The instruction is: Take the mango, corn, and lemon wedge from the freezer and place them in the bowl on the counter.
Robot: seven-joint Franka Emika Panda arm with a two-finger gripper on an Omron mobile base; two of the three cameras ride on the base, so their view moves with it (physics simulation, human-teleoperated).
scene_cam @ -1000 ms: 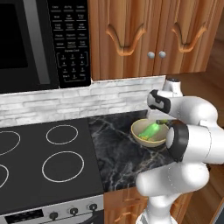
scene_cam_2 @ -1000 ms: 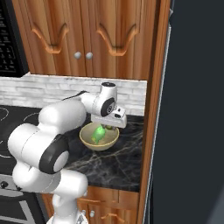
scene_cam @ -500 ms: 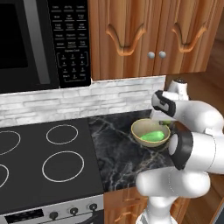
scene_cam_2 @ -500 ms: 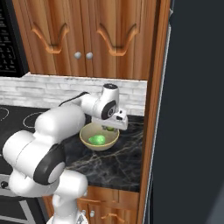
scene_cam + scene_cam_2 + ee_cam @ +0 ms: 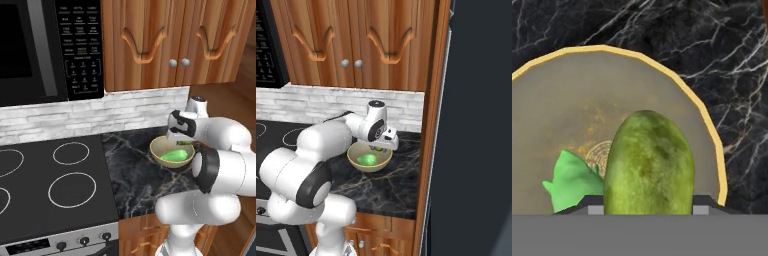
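The tan bowl stands on the black marble-look counter. A bright green elongated item lies inside it; I cannot tell whether it is the lemon wedge or the corn. My gripper hangs just above the bowl's far side, shut on a small olive-green fruit with mottled rind, which I take for the mango. In the hand view the mango hides part of the bowl's inside. The dark freezer rises at the right.
A black stove top with ring marks lies left of the counter, under a microwave. Wooden cupboards hang above a pale brick backsplash. A wooden panel separates counter and freezer.
The hand has sunk slightly toward the bowl while keeping its grip. The bowl has stayed put, and the green item in it has settled flat.
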